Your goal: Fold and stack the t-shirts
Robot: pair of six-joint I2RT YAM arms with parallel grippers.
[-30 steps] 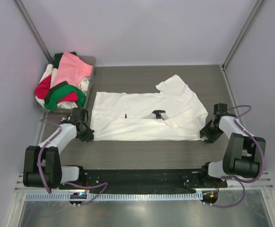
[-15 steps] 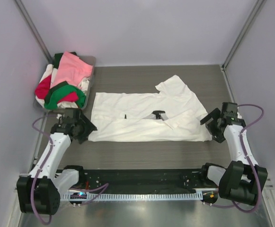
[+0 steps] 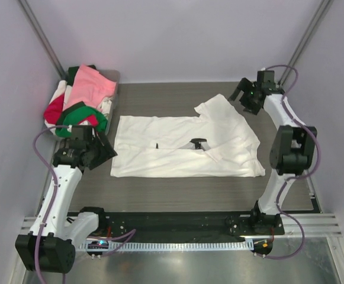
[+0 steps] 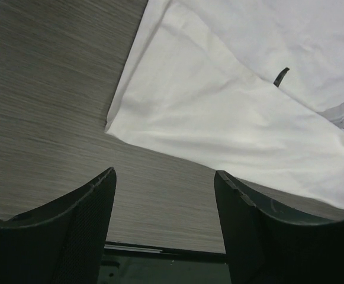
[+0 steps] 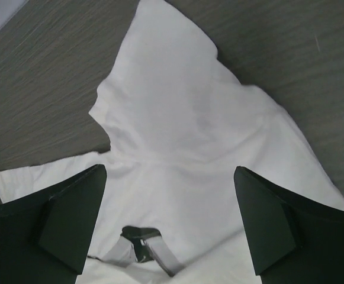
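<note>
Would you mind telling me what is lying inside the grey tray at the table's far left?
A heap of crumpled t-shirts: pink, red, green and white. They cover the tray floor and anything beneath.

The left gripper (image 3: 105, 149) is no longer pinching the near left corner of the white t-shirt (image 3: 177, 154): it is standing clear of the cloth with its jaws spread, hanging above the table (image 3: 160, 189) just beside the shirt's left edge, and its arm is rearing up taller from its base. The right gripper (image 3: 243, 101) is leaving the near right side of the shirt too; it is now reaching far back, hanging beside the far sleeve (image 3: 219, 109) with jaws gaping wide, its arm stretching upright. The released near hem (image 3: 186, 173) is lying flat, its right corner (image 3: 260, 173) now showing uncovered
</note>
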